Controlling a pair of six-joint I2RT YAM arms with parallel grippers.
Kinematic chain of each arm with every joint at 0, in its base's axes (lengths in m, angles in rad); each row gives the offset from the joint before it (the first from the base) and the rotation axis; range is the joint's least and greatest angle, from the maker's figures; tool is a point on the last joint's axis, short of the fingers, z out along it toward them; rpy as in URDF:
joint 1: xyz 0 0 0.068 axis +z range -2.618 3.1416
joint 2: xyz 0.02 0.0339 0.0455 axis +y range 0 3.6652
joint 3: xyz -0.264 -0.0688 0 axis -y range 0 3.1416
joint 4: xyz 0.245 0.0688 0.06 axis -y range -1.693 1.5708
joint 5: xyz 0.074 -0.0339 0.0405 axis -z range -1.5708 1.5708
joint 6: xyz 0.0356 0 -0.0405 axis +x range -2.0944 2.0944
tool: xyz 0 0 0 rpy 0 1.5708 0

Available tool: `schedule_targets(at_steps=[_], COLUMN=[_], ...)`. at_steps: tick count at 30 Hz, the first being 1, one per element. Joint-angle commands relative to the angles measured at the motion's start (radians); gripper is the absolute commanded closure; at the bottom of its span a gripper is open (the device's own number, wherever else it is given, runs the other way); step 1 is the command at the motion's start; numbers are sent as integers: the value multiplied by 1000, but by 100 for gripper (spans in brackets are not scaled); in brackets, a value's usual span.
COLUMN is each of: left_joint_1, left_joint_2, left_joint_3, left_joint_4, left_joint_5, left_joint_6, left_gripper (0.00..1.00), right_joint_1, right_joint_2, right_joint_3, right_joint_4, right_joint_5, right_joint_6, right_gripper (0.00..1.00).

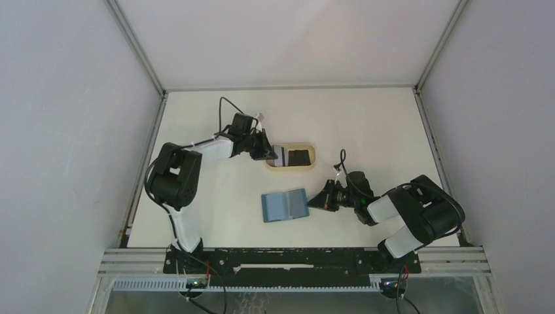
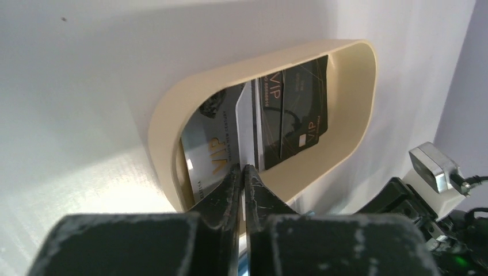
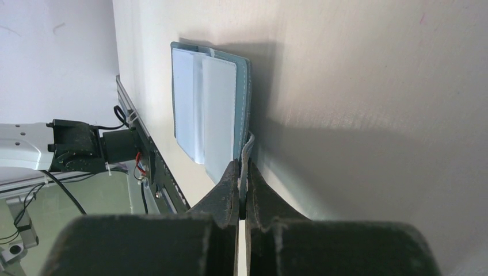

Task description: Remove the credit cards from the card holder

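The teal-blue card holder (image 1: 285, 205) lies open on the table, its lighter blue inner pockets (image 3: 210, 109) facing up. My right gripper (image 1: 315, 201) is shut on its small snap tab (image 3: 248, 146) at the right edge, low at the table. My left gripper (image 1: 266, 152) is at the left end of the tan oval tray (image 1: 313, 154), shut on a white credit card (image 2: 248, 123) seen edge-on over the tray. A silver card (image 2: 207, 144) and a black card (image 2: 293, 109) lie inside the tray.
The tray's rim (image 2: 167, 121) stands just in front of the left fingers (image 2: 230, 184). White enclosure walls and metal posts surround the table. The arm bases and a black rail (image 1: 294, 258) run along the near edge.
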Motion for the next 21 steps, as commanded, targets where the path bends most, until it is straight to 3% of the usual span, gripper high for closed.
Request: schedule_targets(at_steps=[1,6,15,21], left_joint_1=[-3,2,4,3], left_joint_2=[-4,-42,-188,-366], left_joint_3=[78,92,148,106], left_joint_4=[-52,-103,-218,-220], left_joint_5=[-90,-190,-340,-361], left_joint_6=[46,75,141,138], left_gripper=[88,68,57,46], right_joint_1=[-8,-10,-15,-25], right_joint_2=[-25,-18,-13,-112], right_joint_3=[1,5,24,76], right_joint_4=[35,27,-8,-165], right_joint_5=[-9,-8,-9,0], right_joint_6=[1,-4,-17,-71], right_gripper=[100,100,100,100])
